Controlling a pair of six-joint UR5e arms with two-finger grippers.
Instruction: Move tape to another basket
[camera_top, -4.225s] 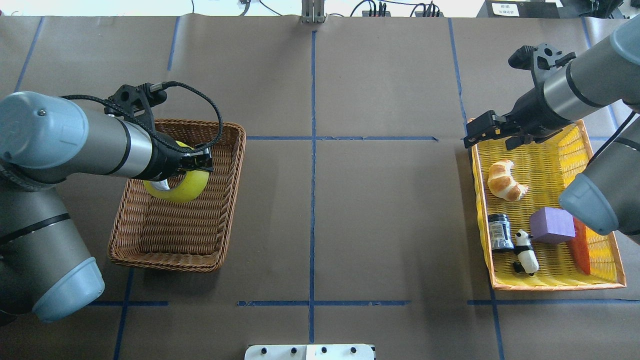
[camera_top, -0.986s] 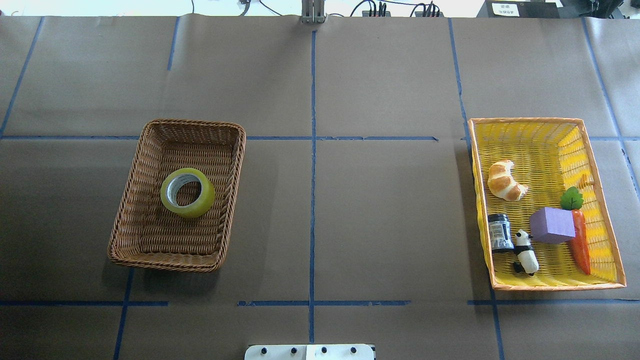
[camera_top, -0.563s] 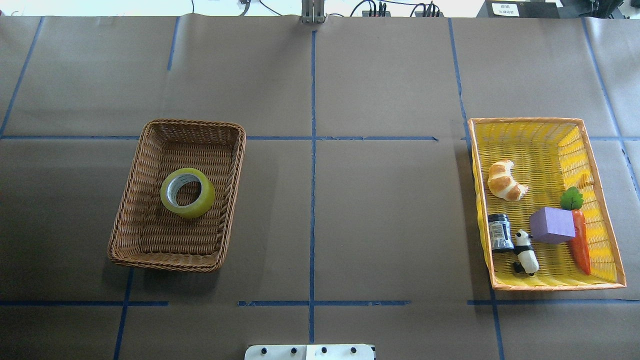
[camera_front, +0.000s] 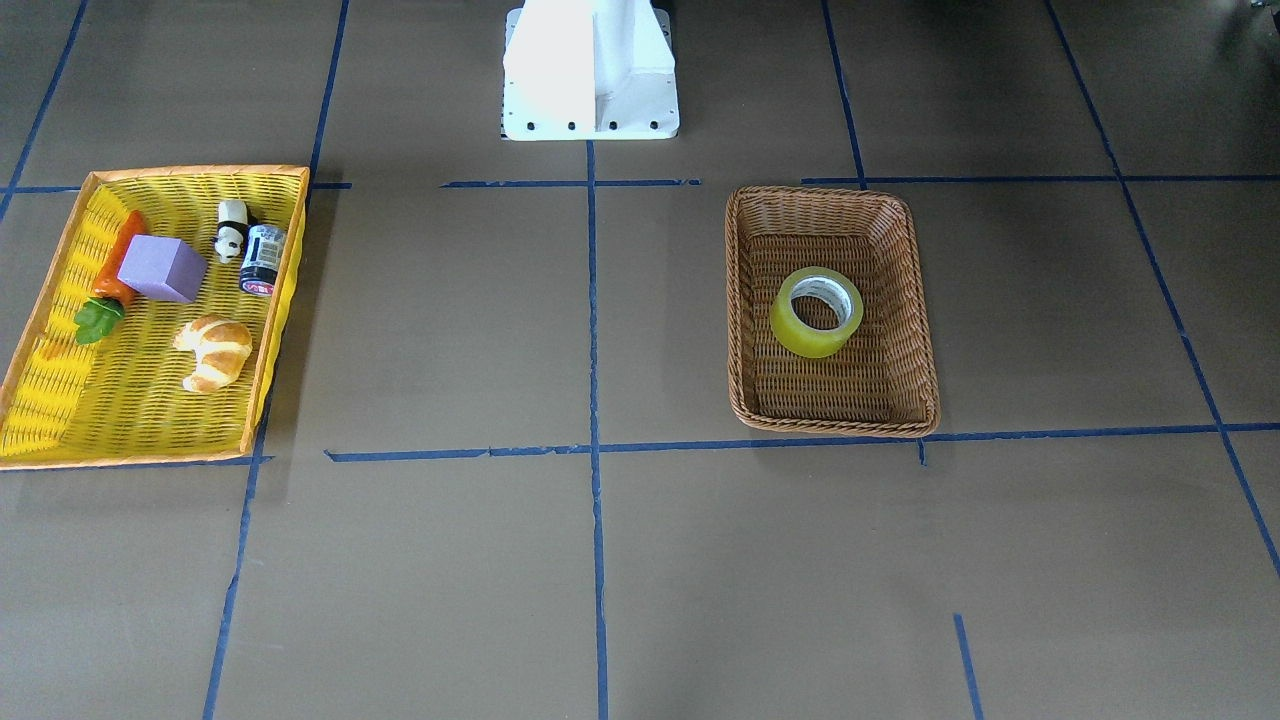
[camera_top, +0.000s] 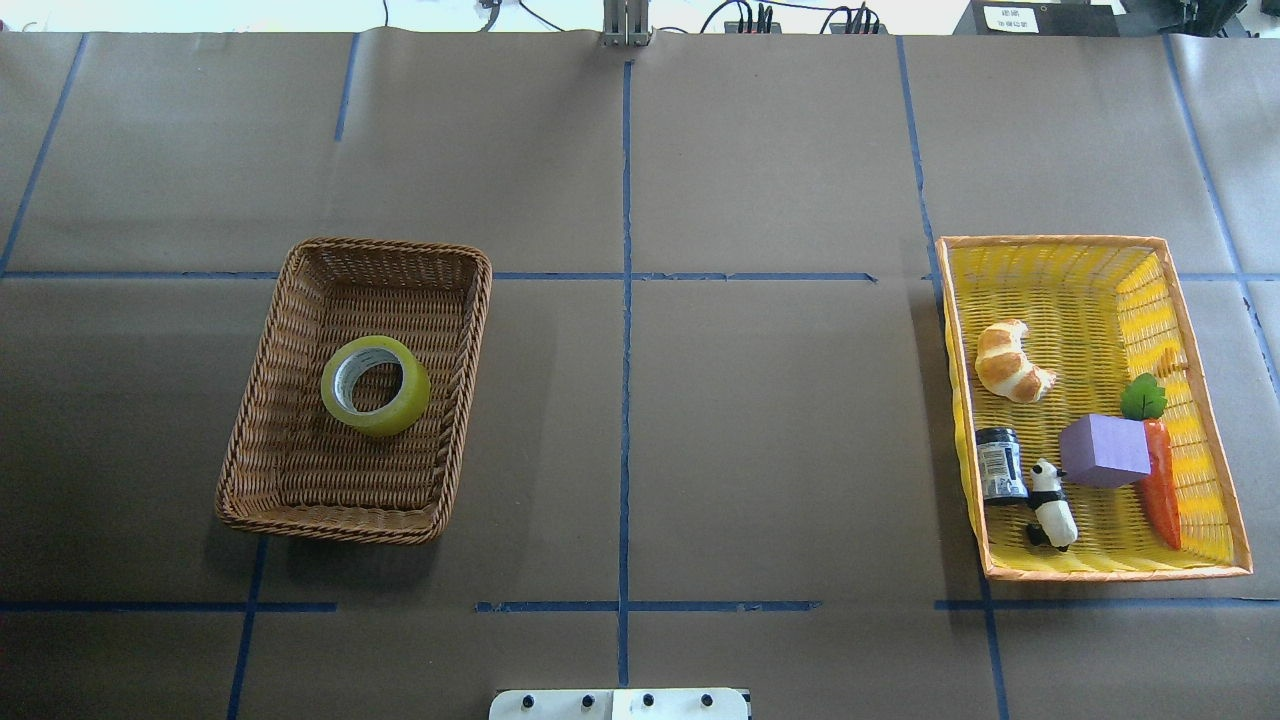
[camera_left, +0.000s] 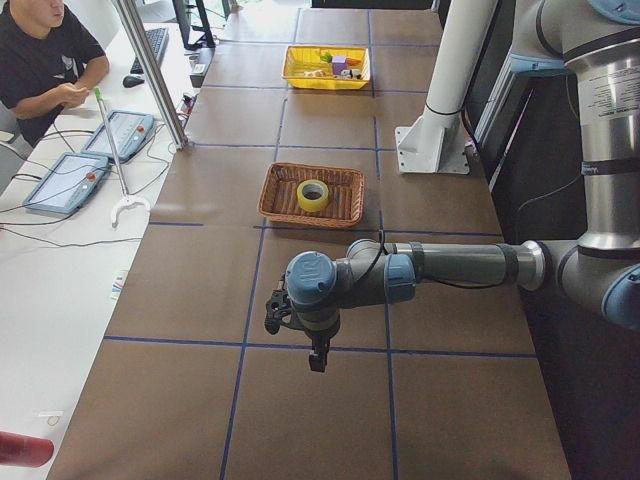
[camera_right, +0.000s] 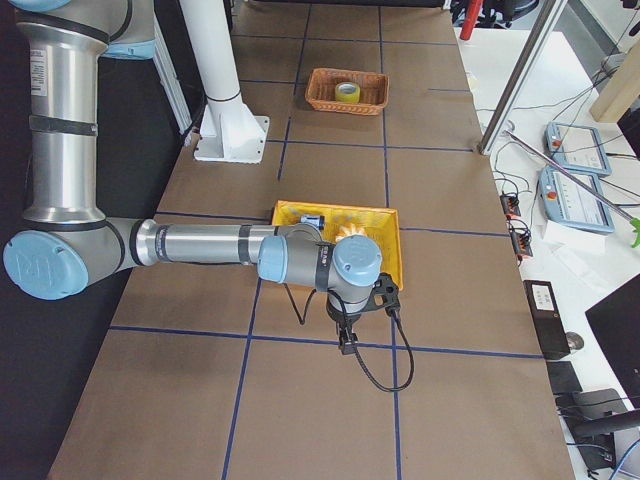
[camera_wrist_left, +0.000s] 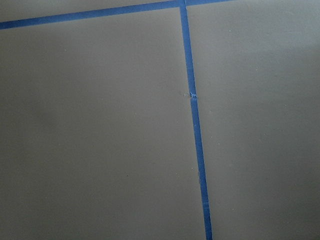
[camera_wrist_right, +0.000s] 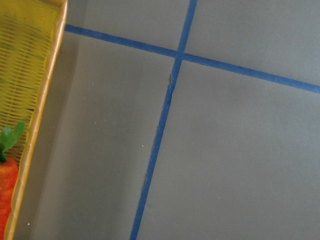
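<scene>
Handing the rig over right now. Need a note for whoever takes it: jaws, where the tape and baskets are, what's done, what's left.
Left gripper: hangs over bare table, away from both baskets. It shows only in a side view, so I cannot tell how the jaws stand.
Right gripper: over the table beside the yellow tray; jaws likewise cannot be told.
Tape: lies flat inside the wicker basket, with nothing gripping it.
Done: the tape looks delivered.
Left: nothing obvious.
</scene>
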